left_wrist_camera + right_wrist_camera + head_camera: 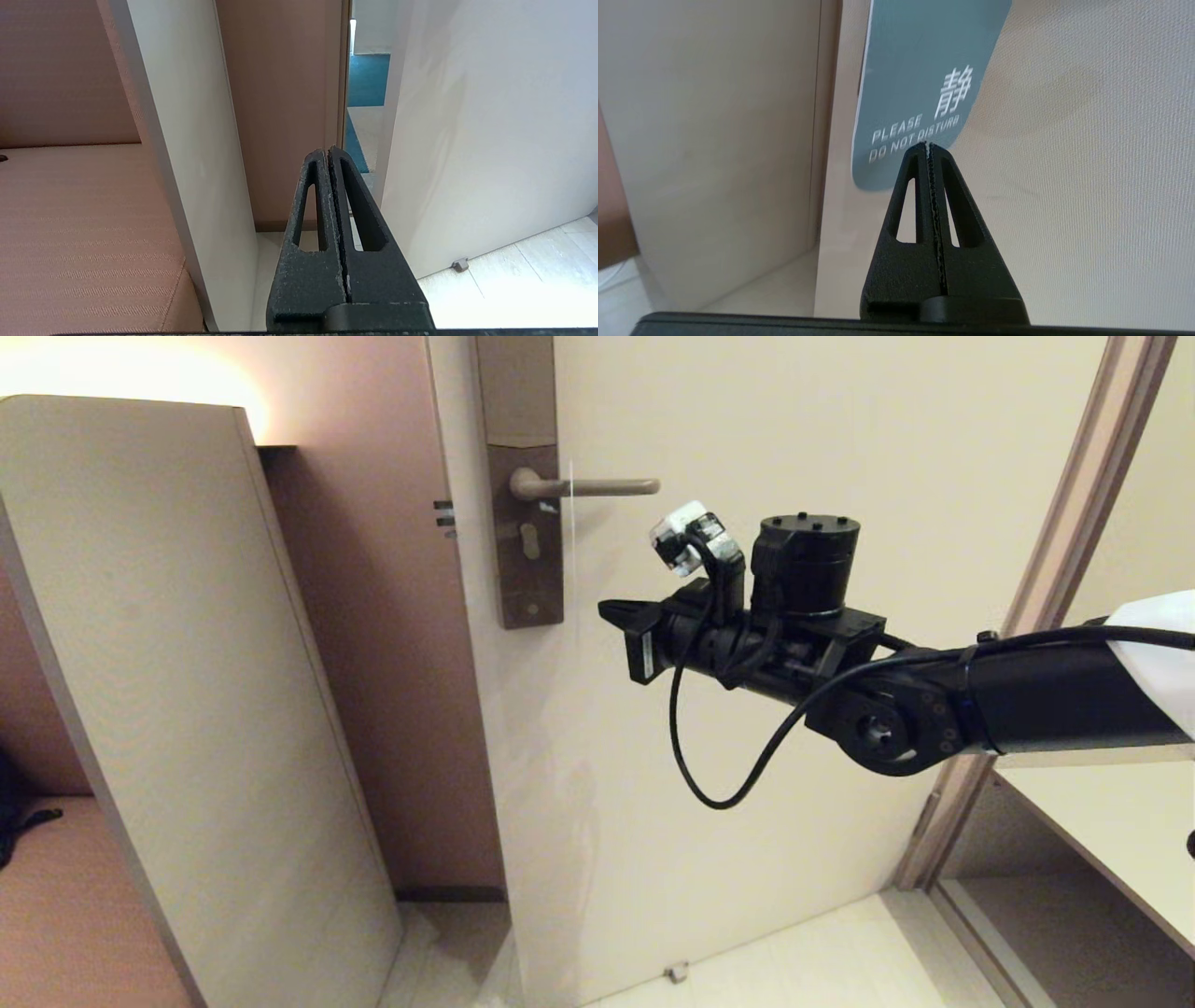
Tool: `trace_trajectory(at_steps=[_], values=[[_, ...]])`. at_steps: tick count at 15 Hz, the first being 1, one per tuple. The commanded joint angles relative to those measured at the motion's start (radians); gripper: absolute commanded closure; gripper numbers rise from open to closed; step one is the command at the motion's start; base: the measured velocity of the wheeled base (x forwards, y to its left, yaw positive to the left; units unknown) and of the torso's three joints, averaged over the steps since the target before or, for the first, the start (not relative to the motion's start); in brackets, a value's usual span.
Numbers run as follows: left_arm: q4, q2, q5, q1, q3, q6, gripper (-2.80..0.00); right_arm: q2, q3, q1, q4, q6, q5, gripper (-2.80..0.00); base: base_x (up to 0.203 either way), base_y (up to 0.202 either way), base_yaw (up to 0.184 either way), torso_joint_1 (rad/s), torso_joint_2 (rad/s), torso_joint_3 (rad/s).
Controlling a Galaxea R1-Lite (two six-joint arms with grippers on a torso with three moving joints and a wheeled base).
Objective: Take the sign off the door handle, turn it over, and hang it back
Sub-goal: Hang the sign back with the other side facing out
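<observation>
The sign (571, 551) hangs from the door handle (597, 485), a slim grey-beige lever. From the head it shows edge-on as a thin pale line. In the right wrist view its blue face (920, 70) reads "PLEASE DO NOT DISTURB". My right gripper (611, 609) is level with the sign's lower part, just to its right, and points left at it. Its jaws are shut (927, 145), with the tips in front of the card's lower rim. I cannot tell if they touch it. My left gripper (328, 150) is shut on nothing, low down, facing the door's edge.
The cream door (794, 429) carries a brownish lock plate (527, 523) with a keyhole. A tall beige panel (187, 663) leans at the left beside a pink seat (56, 896). The door frame (1074, 523) and a shelf (1102, 821) are at the right. A small stop (676, 973) sits on the floor.
</observation>
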Motion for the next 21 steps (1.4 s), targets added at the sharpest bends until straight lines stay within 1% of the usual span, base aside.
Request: trace_trajectory(at_steps=[1, 3, 9, 12, 13, 15, 16, 19, 21], values=[[0.000, 0.000, 0.000, 0.000, 0.000, 0.000, 0.00, 0.030, -0.008, 0.003, -0.045, 0.000, 0.001, 0.00, 0.000, 0.000, 0.000, 0.000, 0.00, 0.000], [0.000, 0.000, 0.000, 0.000, 0.000, 0.000, 0.00, 0.049, -0.038, 0.012, -0.085, 0.001, 0.002, 0.00, 0.000, 0.000, 0.000, 0.000, 0.00, 0.000], [0.000, 0.000, 0.000, 0.000, 0.000, 0.000, 0.00, 0.115, -0.076, 0.117, -0.269, -0.005, -0.002, 0.00, 0.000, 0.000, 0.000, 0.000, 0.00, 0.000], [0.000, 0.000, 0.000, 0.000, 0.000, 0.000, 0.00, 0.148, -0.102, 0.151, -0.327, -0.006, -0.007, 0.00, 0.000, 0.000, 0.000, 0.000, 0.00, 0.000], [0.000, 0.000, 0.000, 0.000, 0.000, 0.000, 0.00, 0.165, -0.121, 0.157, -0.342, -0.006, -0.023, 0.00, 0.000, 0.000, 0.000, 0.000, 0.00, 0.000], [0.000, 0.000, 0.000, 0.000, 0.000, 0.000, 0.00, 0.199, -0.175, 0.167, -0.381, -0.005, -0.092, 0.00, 0.000, 0.000, 0.000, 0.000, 0.00, 0.000], [0.000, 0.000, 0.000, 0.000, 0.000, 0.000, 0.00, 0.197, -0.179, 0.168, -0.389, -0.003, -0.103, 0.00, 0.000, 0.000, 0.000, 0.000, 0.00, 0.000], [0.000, 0.000, 0.000, 0.001, 0.000, 0.000, 0.00, 0.165, -0.154, 0.166, -0.381, 0.000, -0.098, 0.00, 0.000, 0.000, 0.000, 0.000, 0.00, 0.000], [0.000, 0.000, 0.000, 0.001, 0.000, 0.000, 0.00, 0.118, -0.112, 0.165, -0.352, 0.001, -0.092, 0.00, 0.000, 0.000, 0.000, 0.000, 0.00, 0.000]])
